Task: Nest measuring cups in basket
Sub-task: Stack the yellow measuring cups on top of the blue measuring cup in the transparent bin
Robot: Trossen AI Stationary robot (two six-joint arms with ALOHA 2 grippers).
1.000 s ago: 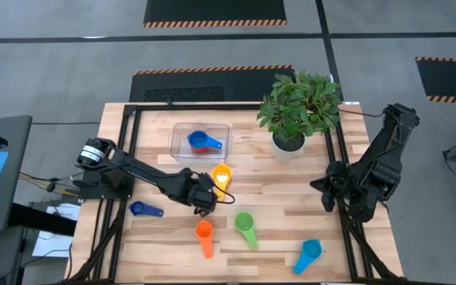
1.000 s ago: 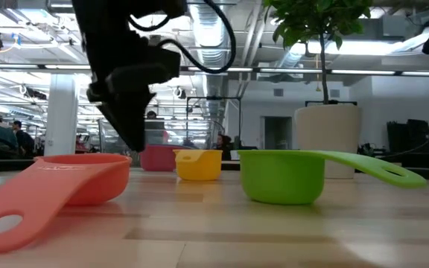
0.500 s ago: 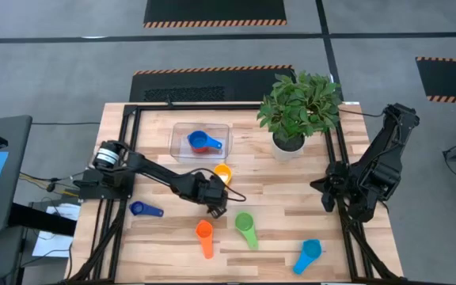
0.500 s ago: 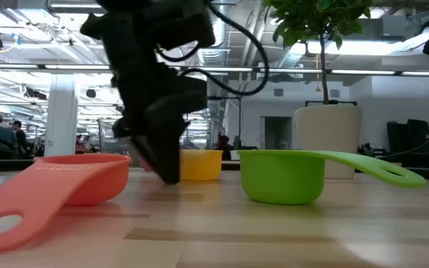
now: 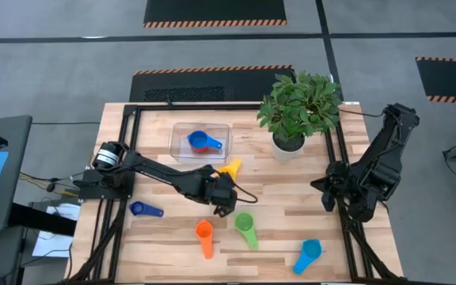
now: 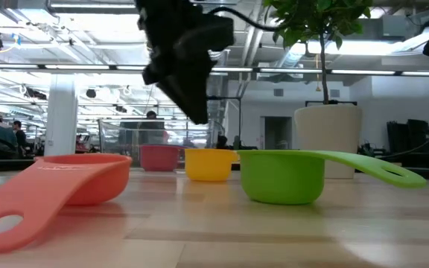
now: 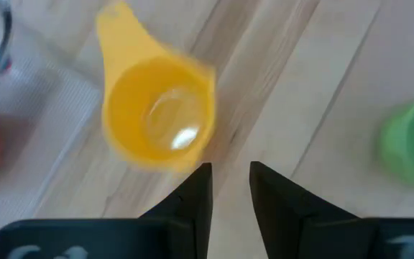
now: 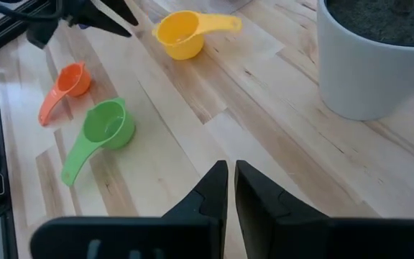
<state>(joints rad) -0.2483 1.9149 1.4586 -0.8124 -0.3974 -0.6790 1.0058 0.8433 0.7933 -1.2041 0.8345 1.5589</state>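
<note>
The yellow measuring cup (image 5: 229, 169) stands upright on the wood just near the clear basket (image 5: 179, 131), its handle pointing far-right. My left gripper (image 5: 225, 199) hovers above the table on the cup's near side, fingers a narrow gap apart; in the left wrist view (image 7: 228, 180) the cup (image 7: 157, 119) sits just ahead of them. A blue cup (image 5: 204, 142) rests in a red one inside the basket. The dark blue (image 5: 145, 210), orange (image 5: 204, 236), green (image 5: 245, 227) and light blue (image 5: 309, 255) cups lie on the table. My right gripper (image 8: 231, 176) waits slightly open at the right edge.
A white pot with a green plant (image 5: 290, 145) stands right of the basket. A black frame (image 5: 129, 158) borders the table. In the low view, the orange cup (image 6: 73, 179) and green cup (image 6: 285, 176) lie nearest the camera. Bare wood lies between the green cup and the right arm.
My left gripper has travelled toward the table's right, on the near side of the yellow cup, dropped to the table beside it, then risen clear. The yellow cup has turned about and shifted slightly right; its handle now points far-right.
</note>
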